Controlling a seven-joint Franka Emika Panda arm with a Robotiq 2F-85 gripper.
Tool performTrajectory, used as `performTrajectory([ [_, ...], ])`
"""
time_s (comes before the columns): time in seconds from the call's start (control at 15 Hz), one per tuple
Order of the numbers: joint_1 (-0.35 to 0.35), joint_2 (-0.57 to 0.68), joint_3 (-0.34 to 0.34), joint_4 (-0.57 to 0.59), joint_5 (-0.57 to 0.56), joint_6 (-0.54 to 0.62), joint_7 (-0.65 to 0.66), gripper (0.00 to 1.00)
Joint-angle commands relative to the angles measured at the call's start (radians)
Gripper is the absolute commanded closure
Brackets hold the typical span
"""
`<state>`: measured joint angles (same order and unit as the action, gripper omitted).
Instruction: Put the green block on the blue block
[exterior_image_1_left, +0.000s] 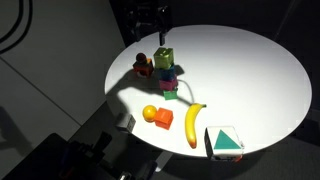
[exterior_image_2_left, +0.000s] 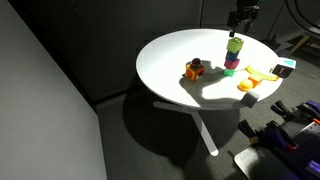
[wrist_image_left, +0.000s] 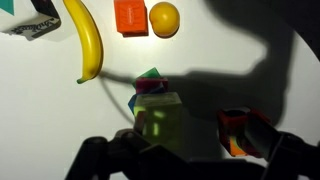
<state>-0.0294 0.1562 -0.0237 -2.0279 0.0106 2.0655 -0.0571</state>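
The light green block (exterior_image_1_left: 165, 57) sits on top of a small stack of blocks near the table's far side. It also shows in an exterior view (exterior_image_2_left: 235, 45) and, large and shadowed, in the wrist view (wrist_image_left: 160, 122). The blue block (wrist_image_left: 136, 103) lies right under it; only its edge shows. It is also visible in an exterior view (exterior_image_1_left: 167, 69). A magenta block (exterior_image_1_left: 170, 80) and a darker green piece lie lower in the stack. My gripper (exterior_image_1_left: 163, 40) hangs just above the green block. Its fingers (wrist_image_left: 190, 145) stand wide apart and hold nothing.
A red and orange toy (exterior_image_1_left: 144, 67) stands beside the stack, also in the wrist view (wrist_image_left: 240, 130). An orange ball (exterior_image_1_left: 150, 113), an orange block (exterior_image_1_left: 163, 119), a banana (exterior_image_1_left: 194, 125) and a teal-and-white box (exterior_image_1_left: 224, 141) lie toward the white round table's (exterior_image_1_left: 250, 70) near edge.
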Motion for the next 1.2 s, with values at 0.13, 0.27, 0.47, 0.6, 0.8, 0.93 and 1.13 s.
performTrajectory([
  [0.13,0.016,-0.122,0.004,-0.111,-0.019,0.004,0.107,0.00],
  [0.27,0.021,-0.152,0.007,-0.138,-0.031,-0.003,0.140,0.00],
  [0.47,0.026,-0.196,0.014,-0.171,-0.053,-0.031,0.193,0.00],
  [0.6,0.026,-0.225,0.021,-0.189,-0.063,-0.064,0.229,0.00],
  [0.8,0.025,-0.271,0.030,-0.213,-0.066,-0.105,0.260,0.00],
  [0.93,0.024,-0.303,0.034,-0.227,-0.063,-0.120,0.265,0.00],
  [1.13,0.022,-0.357,0.038,-0.252,-0.062,-0.133,0.259,0.00],
])
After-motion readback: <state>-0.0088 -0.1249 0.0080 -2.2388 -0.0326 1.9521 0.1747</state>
